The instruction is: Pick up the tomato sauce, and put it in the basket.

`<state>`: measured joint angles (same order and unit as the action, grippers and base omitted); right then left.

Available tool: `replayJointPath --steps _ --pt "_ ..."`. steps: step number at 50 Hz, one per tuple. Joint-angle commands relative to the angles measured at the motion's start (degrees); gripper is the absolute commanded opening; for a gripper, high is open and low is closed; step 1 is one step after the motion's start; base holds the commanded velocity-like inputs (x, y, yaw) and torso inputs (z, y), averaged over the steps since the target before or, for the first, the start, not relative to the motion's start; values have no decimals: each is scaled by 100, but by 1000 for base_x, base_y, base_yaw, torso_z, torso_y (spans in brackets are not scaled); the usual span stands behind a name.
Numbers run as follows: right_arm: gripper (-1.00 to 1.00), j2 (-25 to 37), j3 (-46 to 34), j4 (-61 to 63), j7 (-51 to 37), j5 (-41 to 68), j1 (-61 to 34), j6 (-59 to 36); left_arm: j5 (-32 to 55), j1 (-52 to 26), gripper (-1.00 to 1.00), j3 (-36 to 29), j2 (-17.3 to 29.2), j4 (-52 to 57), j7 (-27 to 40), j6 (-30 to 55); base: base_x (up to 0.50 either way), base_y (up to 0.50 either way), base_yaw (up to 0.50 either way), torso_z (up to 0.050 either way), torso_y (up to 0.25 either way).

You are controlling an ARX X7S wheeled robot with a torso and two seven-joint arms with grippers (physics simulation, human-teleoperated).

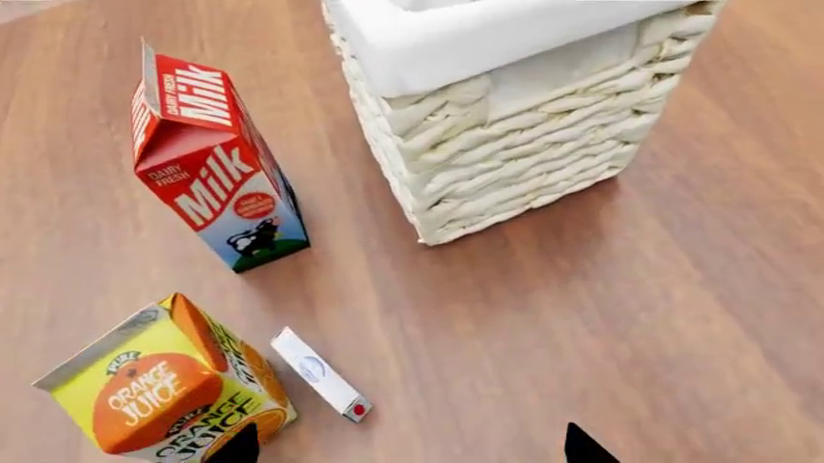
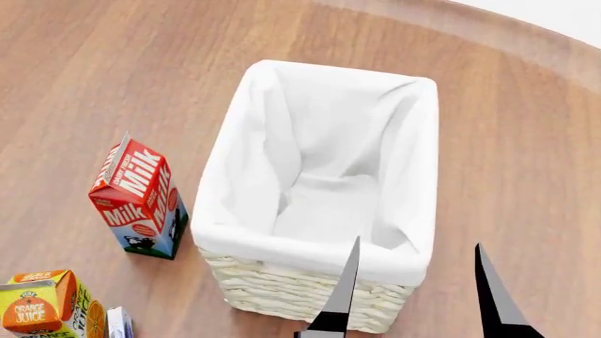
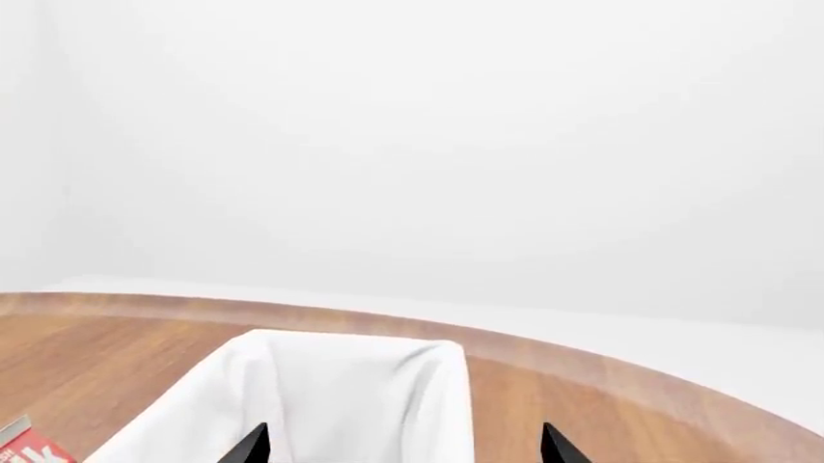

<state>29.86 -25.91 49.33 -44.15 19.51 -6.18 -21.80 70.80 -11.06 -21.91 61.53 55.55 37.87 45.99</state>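
Left wrist: our left hand (image 1: 409,446) fingers apart, nothing between; basket (image 1: 515,145), milk carton (image 1: 216,164) ahead on table (image 1: 605,318). Head: right hand (image 2: 418,292) spread before basket (image 2: 310,296). Right wrist: same. We see no tomato sauce.

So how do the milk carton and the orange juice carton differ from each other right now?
The milk carton is red and white with a blue base and a cow picture; the orange juice carton is yellow and orange. The milk carton stands nearer the basket, the orange juice carton farther off, next to a small white box. In the head view the milk carton shows whole, the orange juice carton is cut by the edge. Both are upright gable-top cartons on the wooden table.
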Motion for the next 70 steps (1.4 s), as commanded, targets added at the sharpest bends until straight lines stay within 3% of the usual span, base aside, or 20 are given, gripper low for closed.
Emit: replayJointPath --steps 1,25,43,60,70 --pt "100 18 -5 31 -19 14 -26 -49 468 -23 100 -107 0 11 11 60 0 0 0 0 0" --pt "100 32 -37 81 -52 26 -79 -115 829 321 100 -338 -92 -223 19 6 0 0 0 0 0" --pt "100 38 -53 20 -56 13 -24 -8 375 594 100 -614 -185 -347 -73 121 0 0 0 0 0" --pt "100 1 -118 -91 -16 -19 -26 118 99 974 100 -452 163 -371 -81 -200 0 0 0 0 0" --pt "100 8 -123 -70 -36 -21 -12 125 -120 1035 100 -504 117 -753 -173 -217 0 0 0 0 0"
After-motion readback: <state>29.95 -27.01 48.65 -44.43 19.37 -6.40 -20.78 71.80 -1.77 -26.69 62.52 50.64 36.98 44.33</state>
